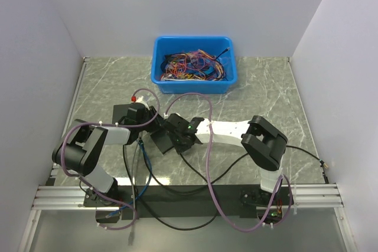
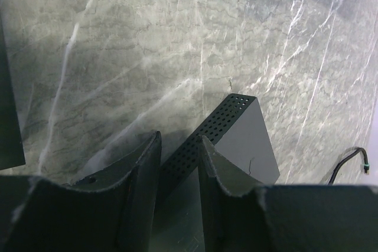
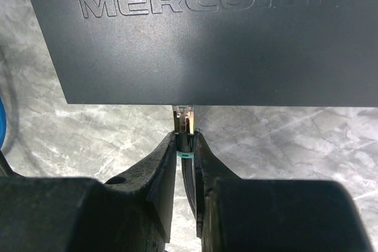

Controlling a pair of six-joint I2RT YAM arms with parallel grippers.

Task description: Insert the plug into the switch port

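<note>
The switch is a dark charcoal box marked MERCURY; its near long edge, where the port row lies, faces my right gripper, and the sockets themselves are hidden. My right gripper is shut on a black cable just behind a clear plug with a teal band. The plug's tip meets the underside of the switch's near edge. In the left wrist view my left gripper straddles the switch's perforated side at one corner and is part open. From above, both grippers meet at the switch at table centre-left.
A plain black slab lies left of the left gripper, which has a small red cable end on it. A blue bin of coloured wires stands at the back. Purple and black cables loop across the marble table. A loose cable end lies at the right.
</note>
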